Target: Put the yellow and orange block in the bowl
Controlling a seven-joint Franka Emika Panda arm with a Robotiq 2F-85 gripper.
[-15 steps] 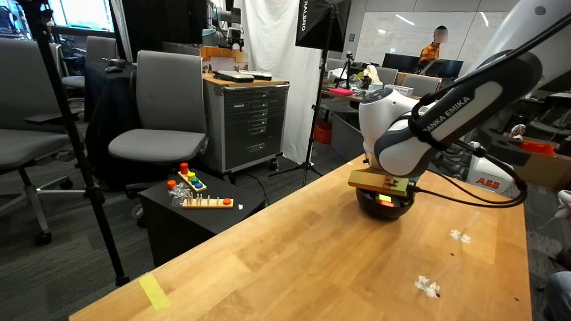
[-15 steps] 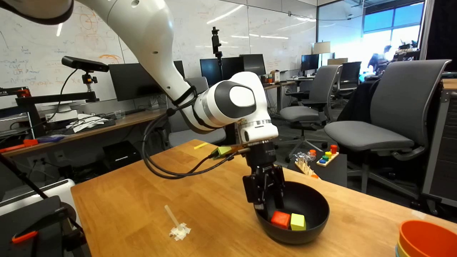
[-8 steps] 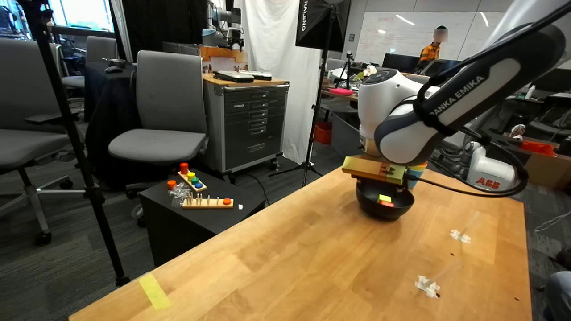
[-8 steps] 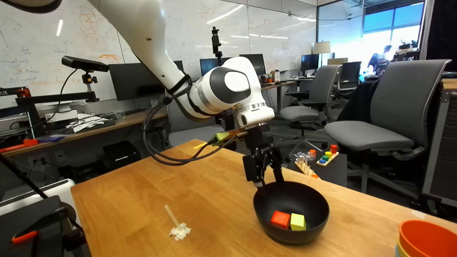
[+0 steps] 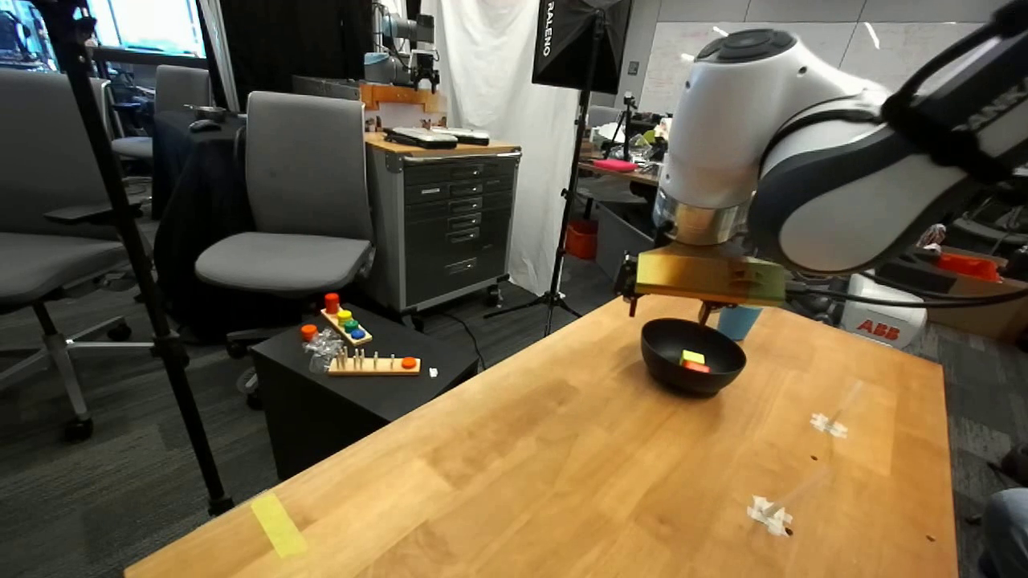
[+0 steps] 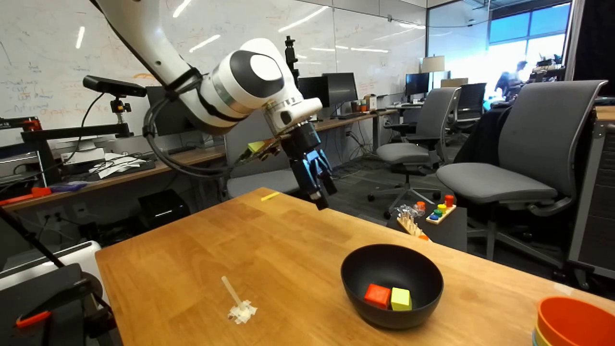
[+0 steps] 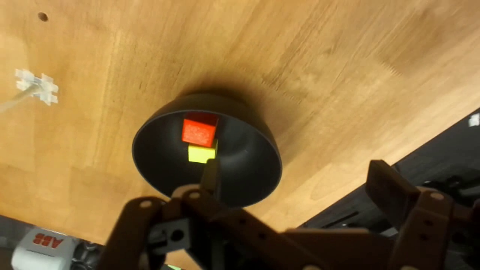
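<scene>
The black bowl stands upright on the wooden table and shows in both exterior views and in the wrist view. The red-orange block and the yellow-green block lie side by side inside it, on its bottom. In the wrist view the red-orange block partly covers the yellow-green block. My gripper is up in the air, clear of the bowl, past its rim. In the wrist view the gripper is open with nothing between its fingers.
A stack of cups, orange on top, stands near the bowl; its blue part shows behind the bowl. Taped strips stick to the table. A black side table with peg toys stands past the table edge.
My gripper has risen out of the bowl and moved up and away from it, to the left in an exterior view. The bowl and both blocks have stayed in place.
</scene>
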